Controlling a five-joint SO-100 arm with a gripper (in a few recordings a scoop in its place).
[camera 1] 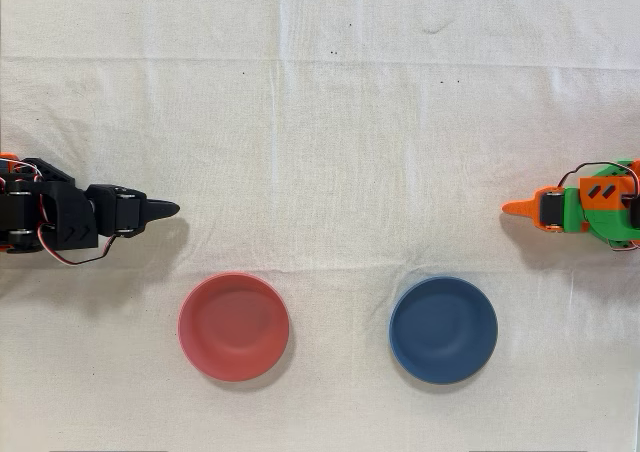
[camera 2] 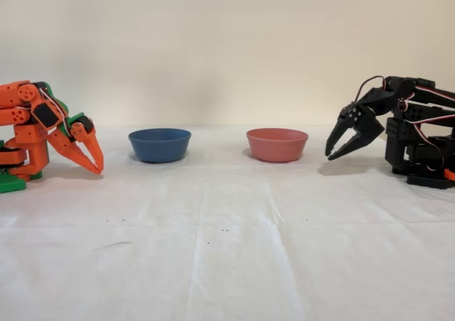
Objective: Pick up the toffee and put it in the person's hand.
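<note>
The black arm's gripper (camera 2: pixel 333 153) hangs folded close to its base at the right edge of the fixed view, tips pointing down and a little above the white cloth (camera 2: pixel 227 250). Its two fingers stand slightly apart with nothing between them. In the overhead view the same gripper (camera 1: pixel 172 209) points right from the left edge. A red bowl (camera 1: pixel 234 326) sits near it on the cloth, just below and to the right, and holds nothing. A blue bowl (camera 1: pixel 443 329) stands well apart from the red one, likewise bare inside. The idle orange arm (camera 2: pixel 50 133) rests at the far side, beyond the blue bowl.
</note>
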